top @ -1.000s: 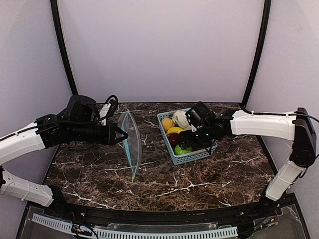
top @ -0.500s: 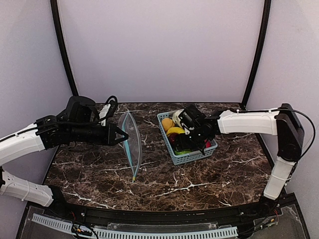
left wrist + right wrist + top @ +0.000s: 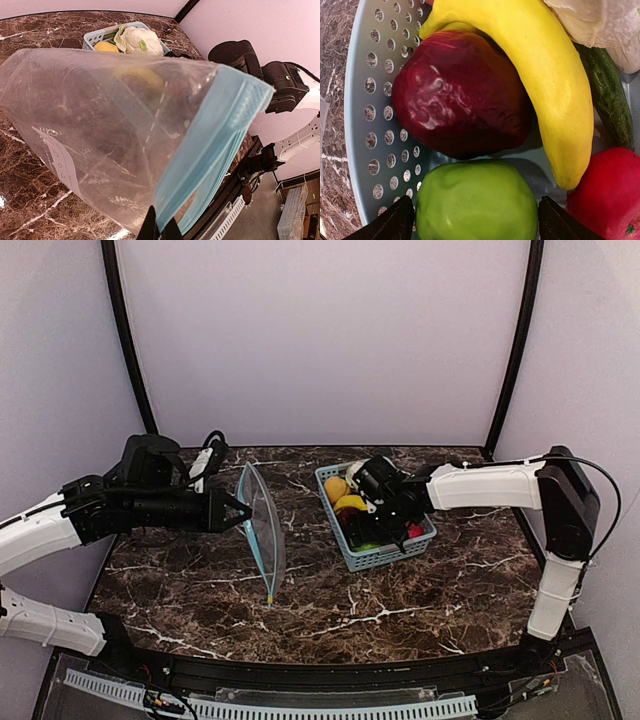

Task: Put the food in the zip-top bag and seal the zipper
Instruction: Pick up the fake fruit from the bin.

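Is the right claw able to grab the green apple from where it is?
Probably yes. The right claw is open, a finger on each side of the green apple, and nothing covers it.

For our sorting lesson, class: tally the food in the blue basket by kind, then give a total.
Apples: 2 (dark red apple, green apple)
Tomato: 1
Banana: 1
Cucumber: 1
Cauliflower: 1
Orange: 1
Total: 7
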`<control>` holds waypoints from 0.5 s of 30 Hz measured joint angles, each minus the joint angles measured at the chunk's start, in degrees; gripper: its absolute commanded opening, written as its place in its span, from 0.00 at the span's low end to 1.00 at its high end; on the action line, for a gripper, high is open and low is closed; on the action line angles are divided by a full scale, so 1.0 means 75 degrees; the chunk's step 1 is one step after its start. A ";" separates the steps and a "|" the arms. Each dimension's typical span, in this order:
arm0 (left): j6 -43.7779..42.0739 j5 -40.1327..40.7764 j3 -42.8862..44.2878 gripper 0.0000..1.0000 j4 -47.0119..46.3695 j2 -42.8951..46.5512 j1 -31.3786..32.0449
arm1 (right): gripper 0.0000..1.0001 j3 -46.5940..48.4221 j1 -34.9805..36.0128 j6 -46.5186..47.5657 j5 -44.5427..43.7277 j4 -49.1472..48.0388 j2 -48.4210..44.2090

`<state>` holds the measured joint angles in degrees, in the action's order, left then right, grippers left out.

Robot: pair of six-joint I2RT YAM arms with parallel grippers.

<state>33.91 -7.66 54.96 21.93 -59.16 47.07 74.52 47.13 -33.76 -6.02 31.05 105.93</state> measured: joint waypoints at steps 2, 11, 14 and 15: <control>0.0000 0.0006 -0.0003 0.01 0.0003 0.0035 0.0000 | 0.79 0.0015 -0.0015 -0.0017 -0.0017 -0.0029 0.0050; 0.0108 0.0032 -0.0009 0.01 0.0006 0.0067 0.0000 | 0.68 0.0020 -0.0041 -0.0169 -0.0111 -0.0082 0.0041; 0.0143 0.0032 -0.0009 0.01 0.0003 0.0108 0.0000 | 0.67 -0.0017 -0.0041 -0.0172 -0.0172 -0.0079 -0.0163; 0.0152 0.0032 -0.0009 0.01 0.0003 0.0119 -0.0009 | 0.67 -0.0047 -0.0041 -0.0169 -0.0184 -0.0090 -0.0291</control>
<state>35.05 -7.42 54.89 21.96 -58.26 47.00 74.17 46.83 -35.03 -7.40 30.37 103.74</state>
